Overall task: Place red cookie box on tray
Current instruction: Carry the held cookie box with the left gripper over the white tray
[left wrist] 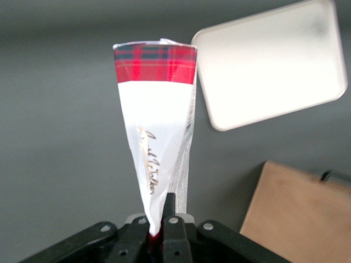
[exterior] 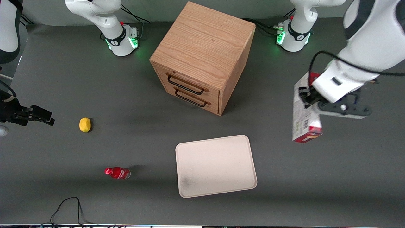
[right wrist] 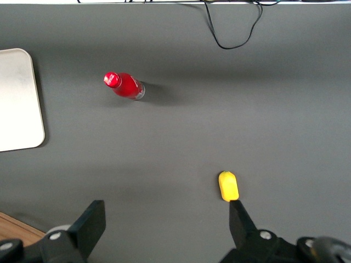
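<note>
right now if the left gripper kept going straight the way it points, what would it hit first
Probably bare grey table. The left gripper, shut on the flat red cookie box, points beside the cream rectangular tray, not at it; depth is unclear.

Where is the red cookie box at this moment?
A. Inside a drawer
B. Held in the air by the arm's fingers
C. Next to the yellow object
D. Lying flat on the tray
B: the gripper is shut on the red cookie box, off to the working arm's end, with the tray bare.
</note>
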Controlling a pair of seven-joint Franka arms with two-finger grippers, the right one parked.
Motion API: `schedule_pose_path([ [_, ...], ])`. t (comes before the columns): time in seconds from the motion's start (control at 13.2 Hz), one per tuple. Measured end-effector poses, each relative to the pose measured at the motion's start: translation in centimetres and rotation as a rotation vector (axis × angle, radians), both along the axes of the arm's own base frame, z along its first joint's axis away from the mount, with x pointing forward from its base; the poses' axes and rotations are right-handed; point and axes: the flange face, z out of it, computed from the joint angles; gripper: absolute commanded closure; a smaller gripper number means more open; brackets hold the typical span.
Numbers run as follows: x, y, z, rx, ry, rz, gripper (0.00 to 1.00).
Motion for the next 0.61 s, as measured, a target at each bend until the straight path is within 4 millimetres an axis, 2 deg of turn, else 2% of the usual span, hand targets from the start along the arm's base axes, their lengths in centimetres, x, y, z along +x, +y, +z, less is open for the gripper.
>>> schedule_pose_path([
  [0.08,1.5,-3.0,-0.9,-0.02,-0.001,0.034,1.0],
  [0.38,4.0,-8.5,-4.0,-0.017,0.001,0.112,1.0],
  [0.61,4.3,-13.1,-7.4,0.013,0.013,0.165,1.0],
])
